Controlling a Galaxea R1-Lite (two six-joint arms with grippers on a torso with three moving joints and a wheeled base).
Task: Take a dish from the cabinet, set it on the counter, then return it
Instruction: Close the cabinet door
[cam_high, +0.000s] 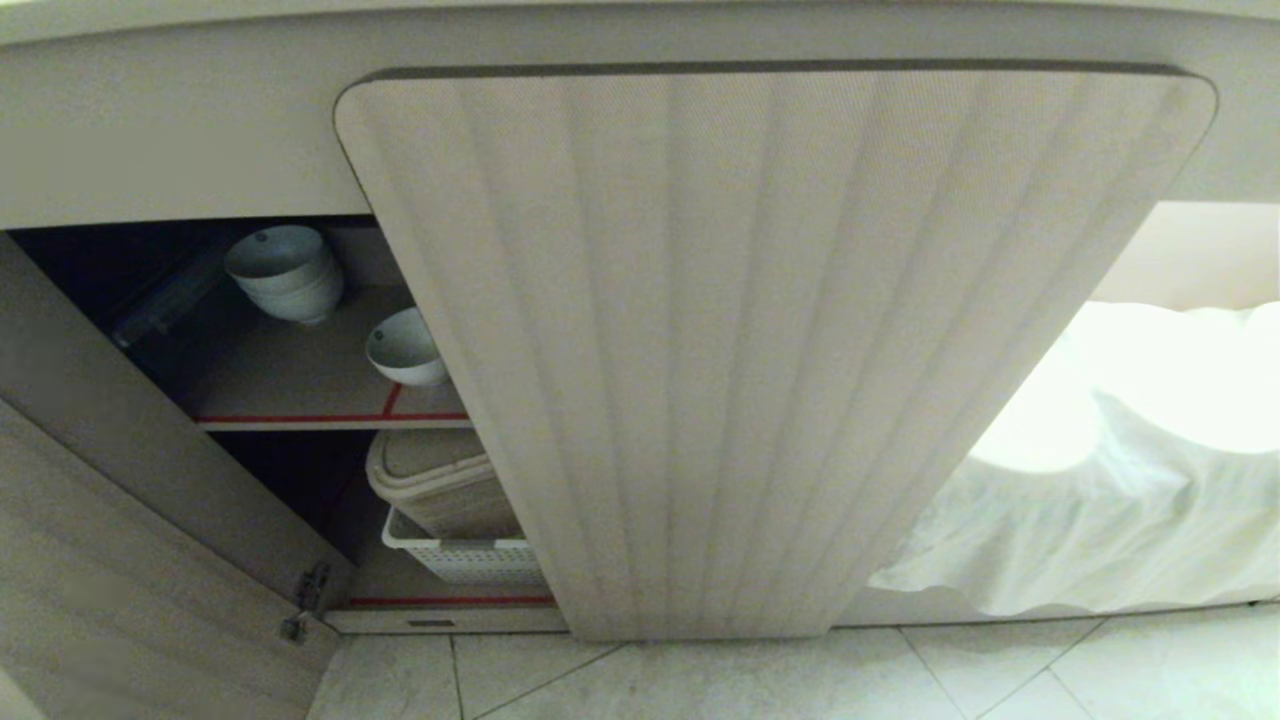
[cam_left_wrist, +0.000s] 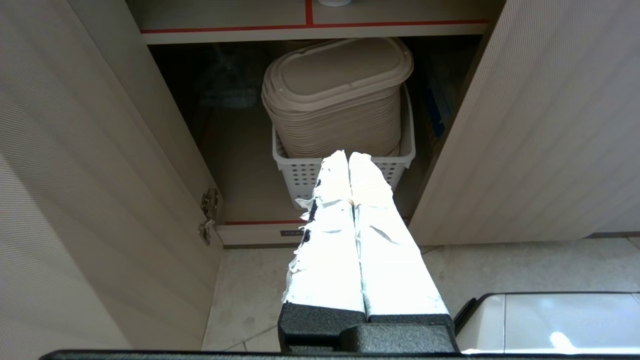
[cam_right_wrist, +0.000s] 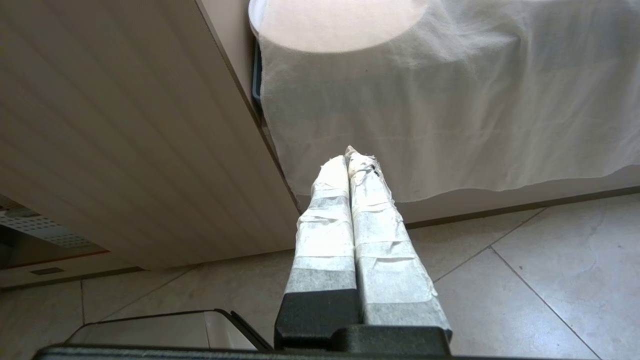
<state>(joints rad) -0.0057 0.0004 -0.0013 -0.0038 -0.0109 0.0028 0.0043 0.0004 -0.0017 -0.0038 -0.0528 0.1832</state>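
Left pincer (cam_left_wrist: 349, 156): taped fingers pressed together, holding nothing; it hangs low before the open left bay of the cabinet (cam_high: 770, 350), tips aimed at the lower compartment
Right pincer (cam_right_wrist: 348, 155): fingers together, empty; it hangs before the white cloth (cam_right_wrist: 450, 110) to the right of the fluted door, away from the open bay
Nearer arm: the left, by judgement, since only its view looks into the bay
Key relation: the dish (cam_high: 405, 347) sits on the upper shelf, above and beyond the left pincer tips; the left wrist view shows only the red-edged shelf front (cam_left_wrist: 310, 26), so the coming move calls for a lift before any reach
Dish axis: round bowl, mouth up, no long axis; a rim grasp from any side would serve
Upper shelf contents: the single dish near the front edge, just beside the fluted door; a stack of white bowls (cam_high: 285, 272) further back and left, apart from the dish
Lower compartment contents: a white perforated basket (cam_left_wrist: 345, 175) holding a stack of beige lidded containers (cam_left_wrist: 340, 95)
Doors: left door swung open; right fluted door is closed and covers the rest of the interior
Bench: not identifiable in these views
Task stage: not yet begun, by judgement
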